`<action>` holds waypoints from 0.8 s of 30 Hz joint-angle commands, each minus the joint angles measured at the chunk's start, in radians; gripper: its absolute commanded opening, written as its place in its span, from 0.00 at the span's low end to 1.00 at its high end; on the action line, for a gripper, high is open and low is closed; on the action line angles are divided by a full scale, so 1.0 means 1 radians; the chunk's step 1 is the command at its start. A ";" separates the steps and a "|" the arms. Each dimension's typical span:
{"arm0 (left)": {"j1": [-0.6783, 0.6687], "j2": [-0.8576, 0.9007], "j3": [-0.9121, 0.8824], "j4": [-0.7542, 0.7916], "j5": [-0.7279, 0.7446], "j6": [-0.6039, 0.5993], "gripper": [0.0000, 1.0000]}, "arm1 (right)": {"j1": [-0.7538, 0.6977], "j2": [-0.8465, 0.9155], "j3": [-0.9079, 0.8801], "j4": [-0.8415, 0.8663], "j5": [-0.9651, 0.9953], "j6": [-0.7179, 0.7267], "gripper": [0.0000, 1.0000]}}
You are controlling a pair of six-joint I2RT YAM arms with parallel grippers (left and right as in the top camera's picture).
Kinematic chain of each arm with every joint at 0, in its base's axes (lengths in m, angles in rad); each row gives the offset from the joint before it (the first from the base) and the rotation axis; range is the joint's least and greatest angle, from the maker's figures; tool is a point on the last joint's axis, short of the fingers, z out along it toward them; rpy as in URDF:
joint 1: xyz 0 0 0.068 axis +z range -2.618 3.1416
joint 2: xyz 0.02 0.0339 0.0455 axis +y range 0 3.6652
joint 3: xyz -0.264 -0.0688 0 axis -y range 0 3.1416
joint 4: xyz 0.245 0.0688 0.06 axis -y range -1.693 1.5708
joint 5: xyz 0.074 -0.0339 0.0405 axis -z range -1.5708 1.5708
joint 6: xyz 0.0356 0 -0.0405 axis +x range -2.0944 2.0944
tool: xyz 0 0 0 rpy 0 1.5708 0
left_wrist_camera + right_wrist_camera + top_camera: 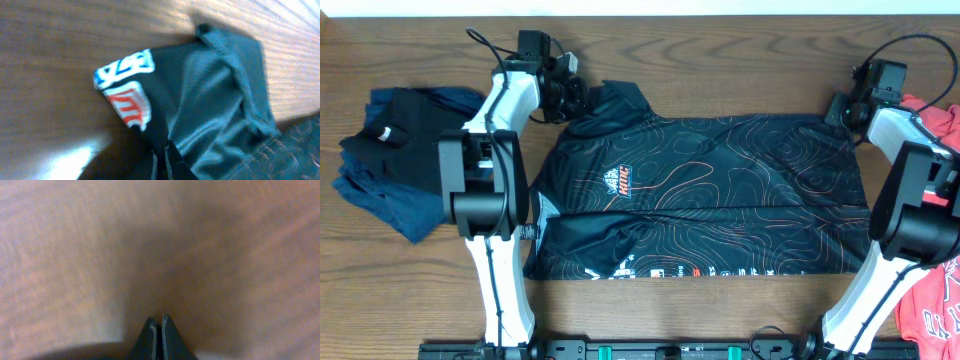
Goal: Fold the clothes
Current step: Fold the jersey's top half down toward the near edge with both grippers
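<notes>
Bare table [720,70] strip beyond the jersey [720,190], dark clothes pile [390,165] crowding left, red shirt [932,295] right.

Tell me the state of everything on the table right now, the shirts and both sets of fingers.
black jersey, spread out on the table, chest logo facing up
left fingers, shut, apparently on the jersey's sleeve
right fingers, shut, apparently holding the jersey's edge
dark clothes pile, crumpled, unfolded
red shirt, crumpled, partly out of frame
</notes>
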 commanded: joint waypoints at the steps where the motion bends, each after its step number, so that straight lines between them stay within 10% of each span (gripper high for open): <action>1: 0.014 -0.109 0.008 -0.057 -0.006 -0.004 0.06 | -0.017 -0.075 -0.002 -0.079 0.030 0.019 0.01; 24: 0.018 -0.385 -0.034 -0.841 -0.228 0.125 0.06 | -0.024 -0.440 -0.002 -0.840 0.264 0.078 0.01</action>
